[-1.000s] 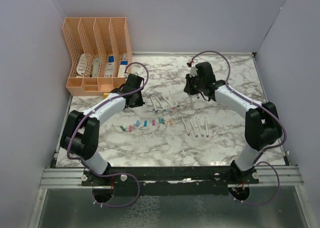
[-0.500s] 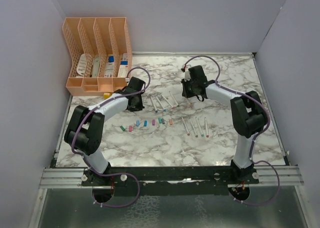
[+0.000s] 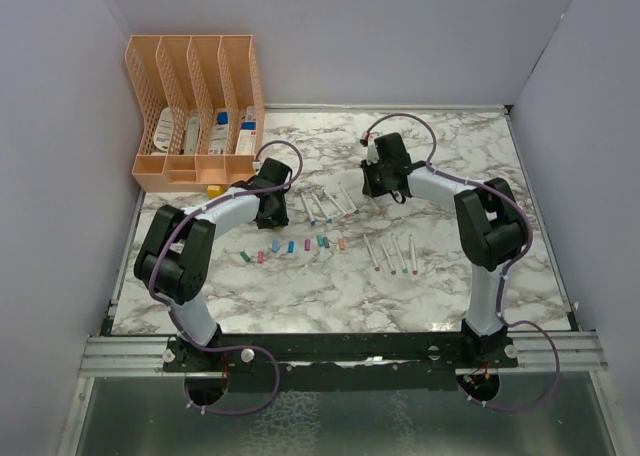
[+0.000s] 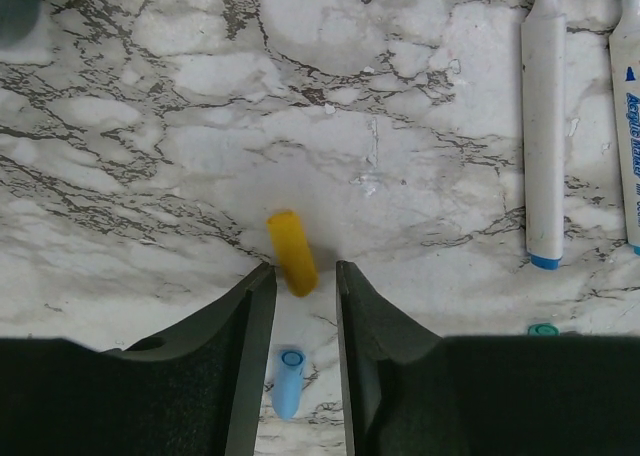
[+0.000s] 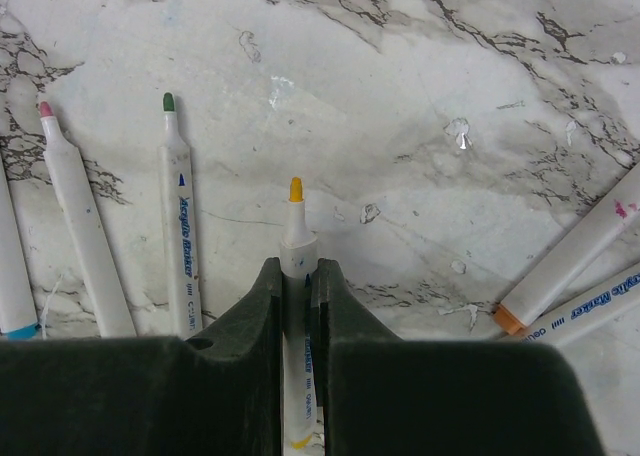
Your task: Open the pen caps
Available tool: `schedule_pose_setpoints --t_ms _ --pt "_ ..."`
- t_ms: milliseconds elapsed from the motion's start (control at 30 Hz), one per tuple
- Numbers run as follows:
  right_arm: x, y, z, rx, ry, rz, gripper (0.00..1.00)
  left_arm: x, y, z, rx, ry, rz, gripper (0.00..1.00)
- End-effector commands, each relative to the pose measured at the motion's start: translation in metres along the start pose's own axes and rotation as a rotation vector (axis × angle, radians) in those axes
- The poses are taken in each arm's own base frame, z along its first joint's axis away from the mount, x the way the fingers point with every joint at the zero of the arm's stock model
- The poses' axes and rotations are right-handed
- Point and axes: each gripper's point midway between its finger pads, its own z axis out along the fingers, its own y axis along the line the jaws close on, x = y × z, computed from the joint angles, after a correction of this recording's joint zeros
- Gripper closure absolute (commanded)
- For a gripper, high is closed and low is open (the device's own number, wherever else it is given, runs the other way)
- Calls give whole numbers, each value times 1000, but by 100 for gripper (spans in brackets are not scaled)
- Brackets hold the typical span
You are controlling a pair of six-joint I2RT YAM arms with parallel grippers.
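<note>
My left gripper (image 4: 304,268) is open and empty just above the marble table. A yellow pen cap (image 4: 292,253) lies at its fingertips, and a blue cap (image 4: 288,383) lies on the table further to the front between the fingers. My right gripper (image 5: 296,264) is shut on a white pen (image 5: 296,238) whose bare yellow tip points away. In the top view the left gripper (image 3: 272,212) is above a row of coloured caps (image 3: 291,246), and the right gripper (image 3: 377,182) is beside four uncapped pens (image 3: 325,205). Several more pens (image 3: 392,253) lie at front right.
A peach file organiser (image 3: 195,111) holding boxes stands at the back left, with a small yellow block (image 3: 213,189) in front of it. Pens with green (image 5: 178,236) and pink tips (image 5: 80,238) lie left of the held pen, and orange-ended pens (image 5: 570,266) to its right. A teal cap (image 4: 543,329) lies right of the left fingers.
The right arm's elbow has swung inward and its gripper has moved down. The left gripper has moved a little nearer the cap row.
</note>
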Motion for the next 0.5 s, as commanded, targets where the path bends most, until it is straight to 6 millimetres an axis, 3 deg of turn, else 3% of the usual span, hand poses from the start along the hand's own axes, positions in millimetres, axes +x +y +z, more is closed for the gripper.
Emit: schedule_pose_setpoints --t_ms 0,133,233,367,467 --pt "-18 6 6 -33 -44 -15 99 4 4 -1 -16 4 14 64" --pt "-16 8 9 -43 -35 -10 98 -2 4 -7 -21 -16 5 60" --pt "-16 8 11 -42 -33 -5 97 -19 -1 -28 11 -83 -14 56" --pt "-15 7 14 -37 -17 10 81 -38 -8 -56 56 -169 -36 53" --pt "-17 8 15 -37 -22 26 74 -50 -10 -76 82 -227 -49 52"
